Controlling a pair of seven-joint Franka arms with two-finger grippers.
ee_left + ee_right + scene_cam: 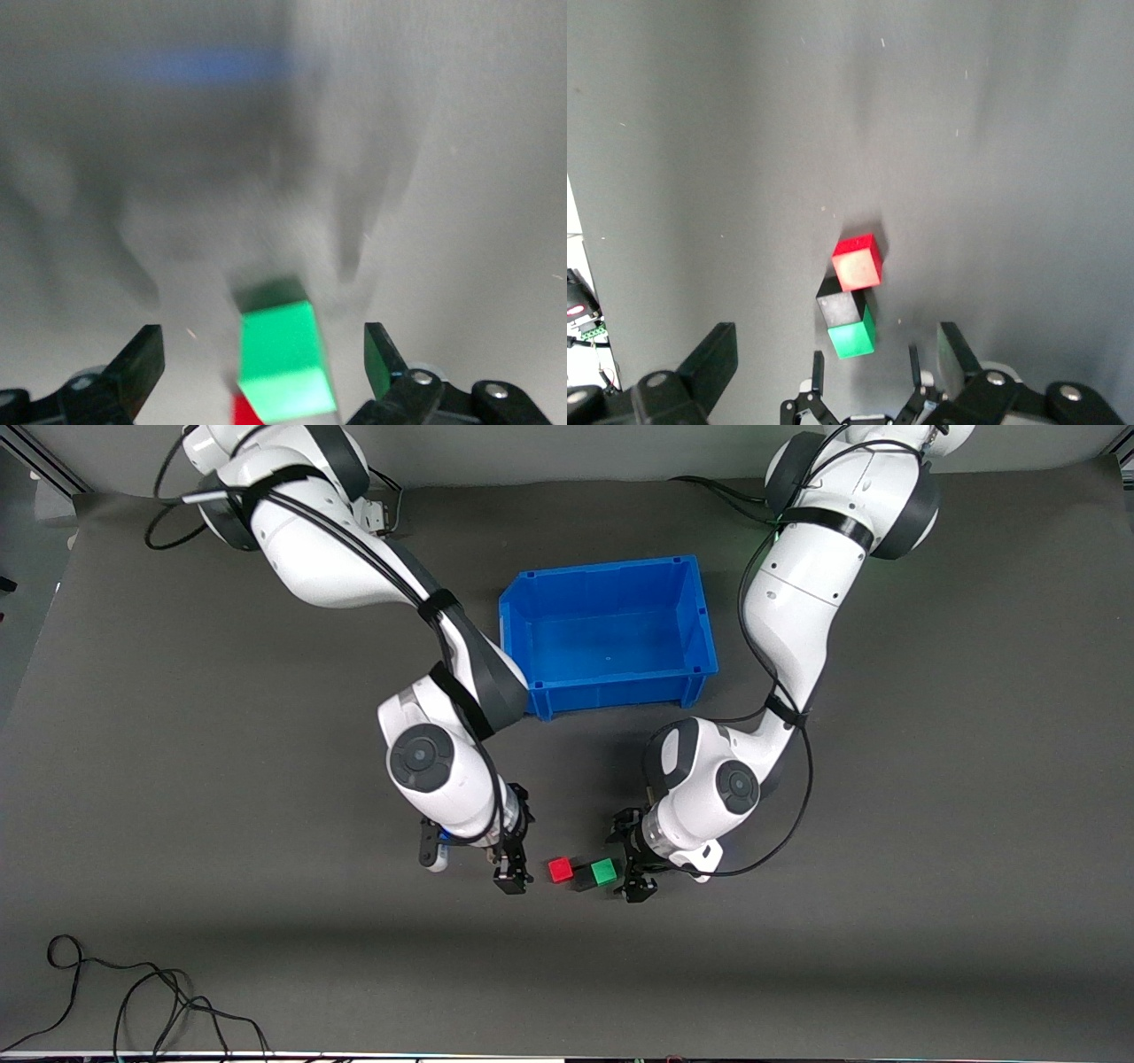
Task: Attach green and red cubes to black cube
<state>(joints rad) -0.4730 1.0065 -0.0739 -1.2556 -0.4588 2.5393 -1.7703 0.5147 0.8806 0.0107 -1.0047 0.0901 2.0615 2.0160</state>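
The red cube (560, 869), black cube (583, 880) and green cube (603, 871) form one short row on the grey mat (886, 921), in the lower centre of the front view. The black cube sits in the middle, touching both coloured cubes. All three are equal in size, with flat faces and crisp edges. The red and green cubes are bright, smooth plastic; the black cube is matte and barely darker than the mat.

The right gripper (509, 874) is high above the mat, fingers spread wide, gripping nothing. The left gripper (636, 879) is just beside the green end, fingers likewise wide apart and empty.

The blue bin (611, 691), a rectangular open-topped plastic container with a rolled rim, stands in the upper centre of the front view.

The mat surface is dull, with a fine texture.
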